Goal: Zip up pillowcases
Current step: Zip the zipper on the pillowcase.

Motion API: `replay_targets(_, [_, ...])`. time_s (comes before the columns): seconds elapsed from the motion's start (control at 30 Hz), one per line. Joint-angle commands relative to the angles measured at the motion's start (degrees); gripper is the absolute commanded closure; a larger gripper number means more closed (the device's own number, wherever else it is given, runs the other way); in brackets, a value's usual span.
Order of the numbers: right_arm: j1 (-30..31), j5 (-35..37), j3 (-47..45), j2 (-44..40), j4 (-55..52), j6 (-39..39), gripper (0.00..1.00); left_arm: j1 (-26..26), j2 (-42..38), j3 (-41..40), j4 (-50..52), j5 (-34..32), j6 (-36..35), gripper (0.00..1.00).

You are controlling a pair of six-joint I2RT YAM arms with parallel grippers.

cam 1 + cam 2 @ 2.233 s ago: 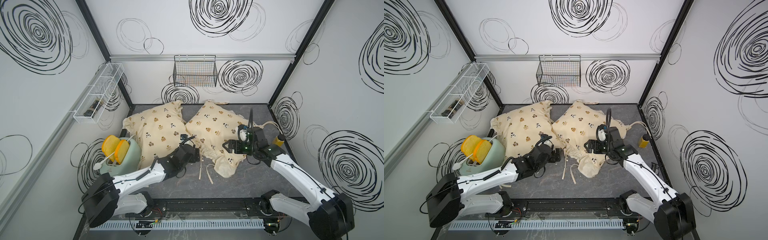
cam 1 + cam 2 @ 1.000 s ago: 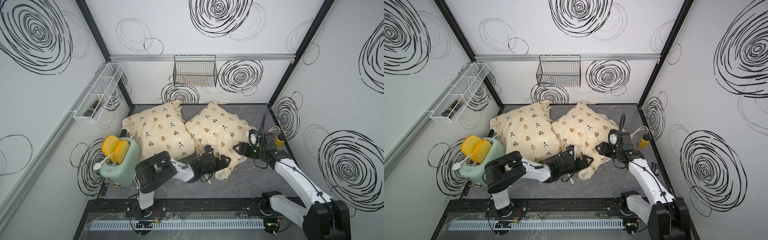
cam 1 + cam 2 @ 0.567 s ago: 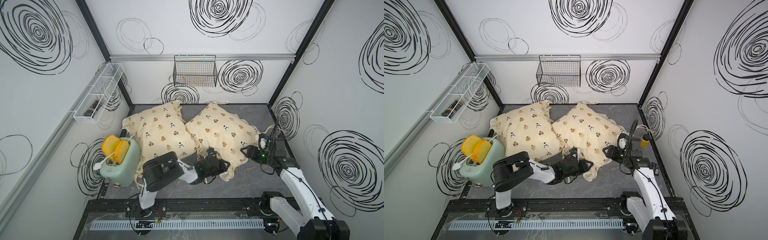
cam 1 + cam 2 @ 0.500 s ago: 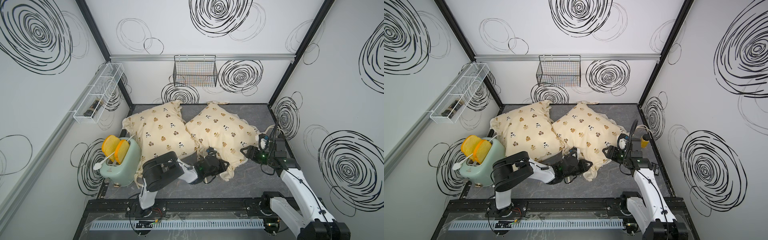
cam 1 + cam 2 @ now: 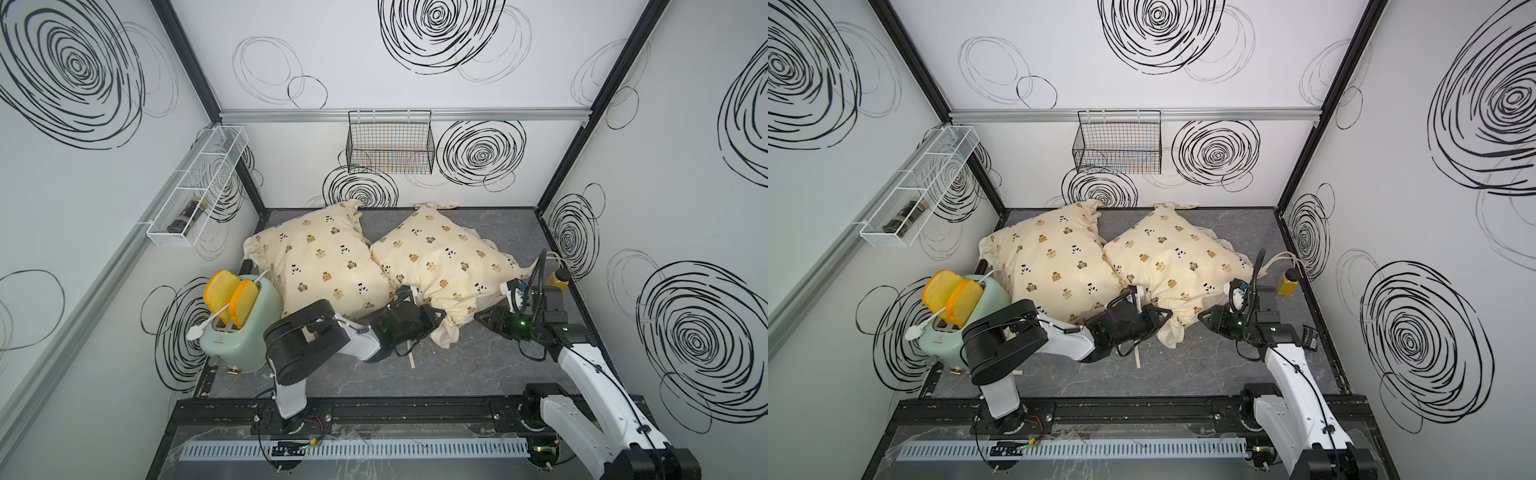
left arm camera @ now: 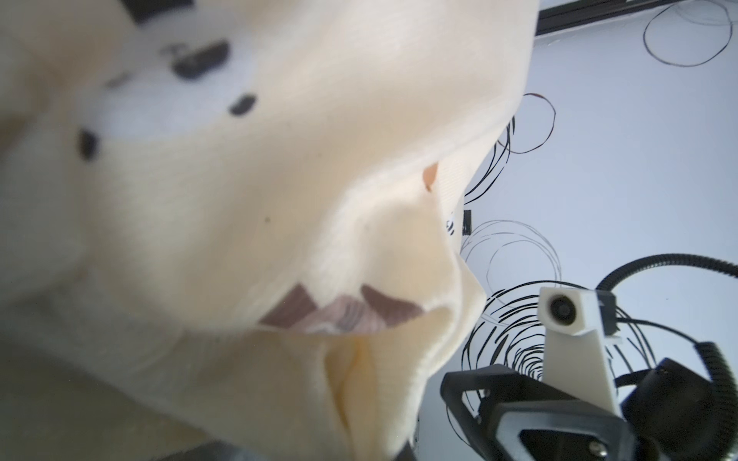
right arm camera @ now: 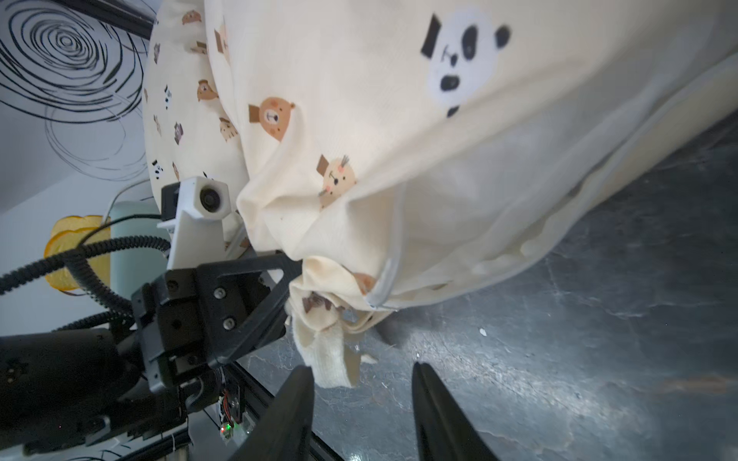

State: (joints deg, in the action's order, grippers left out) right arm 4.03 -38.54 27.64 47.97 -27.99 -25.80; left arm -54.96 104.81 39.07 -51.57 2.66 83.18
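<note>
since a second ago the left gripper (image 7: 289,279) has closed, and it now pinches the near corner of the cream-yellow stuffed fabric pillowcase printed with bears and pandas (image 5: 449,262), the one nearer the right arm. the right gripper (image 7: 361,371) has drawn back off that cover and hangs just beside the same corner, jaws apart and empty. the pillowcase lies flat on the dark grey marbled tabletop (image 5: 478,374), touching its twin pillowcase (image 5: 324,257). its long axis seems to run diagonally from the back wall toward the right arm, with the zip edge facing that arm. one risk is the loose cream corner flap (image 7: 327,359), which dangles near the open jaws. they could close on it instead of the slider, which i cannot make out. the small corner pinch may also slip under a pull.
</note>
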Motion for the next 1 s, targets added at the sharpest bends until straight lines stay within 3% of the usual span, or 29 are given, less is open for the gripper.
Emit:
replay_targets(0.0, [1.3, -3.1, -2.6, 0.3, 5.3, -0.9, 0.61, 1.1, -1.7, -1.3, -6.0, 0.3, 4.0, 0.91])
replay_targets(0.1, [2.9, -4.5, -5.3, 0.6, 10.0, -1.2, 0.70, 1.6, -2.7, -1.5, -4.7, 0.0, 3.8, 0.91])
replay_targets(0.27, [4.1, -3.8, -8.6, 0.7, 17.5, -1.7, 0.75, 2.1, -3.5, -1.8, -3.8, 0.2, 3.4, 0.92])
replay_targets(0.43, [4.3, -3.0, -10.7, 1.2, 24.7, -0.7, 0.71, 2.5, -3.3, -2.1, -4.6, 1.0, 3.6, 0.92])
replay_targets(0.6, [5.0, -1.9, -12.4, 0.1, 30.5, 1.2, 0.73, 2.6, -3.0, -2.1, -4.9, 1.4, 3.4, 0.92])
replay_targets(0.77, [5.3, -1.8, -12.1, 2.2, 31.7, 1.7, 0.73, 2.6, -3.4, -2.2, -4.6, 1.1, 3.4, 0.93])
replay_targets(0.97, [5.5, -3.2, -11.5, 6.9, 32.0, 1.5, 0.65, 2.8, -3.7, -2.3, -4.4, 0.8, 3.3, 0.95])
